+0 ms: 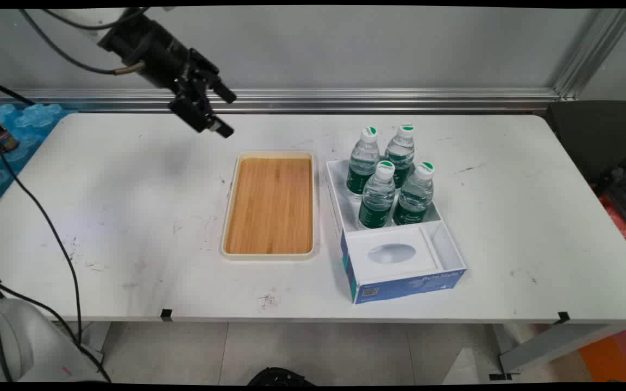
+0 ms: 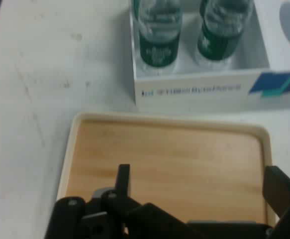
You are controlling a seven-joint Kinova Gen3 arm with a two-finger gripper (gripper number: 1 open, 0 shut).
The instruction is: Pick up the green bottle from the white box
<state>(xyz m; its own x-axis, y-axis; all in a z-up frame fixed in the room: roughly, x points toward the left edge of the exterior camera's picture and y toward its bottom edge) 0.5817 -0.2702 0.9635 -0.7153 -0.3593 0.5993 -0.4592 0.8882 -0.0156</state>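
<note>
My black gripper hangs open and holds nothing, high above the table's far left part, left of and behind the wooden tray. In the hand view its two fingers stand wide apart over the tray, whose bamboo floor is bare. To the tray's right stands a white and blue box holding several clear water bottles with green labels and white caps in its far compartment. The hand view shows the box beyond the tray with two bottles behind its wall.
The box's near compartment has a white insert with an oval recess. A blue pack of bottles lies off the table's far left corner. Black cables hang along the left side. A dark chair stands at the far right.
</note>
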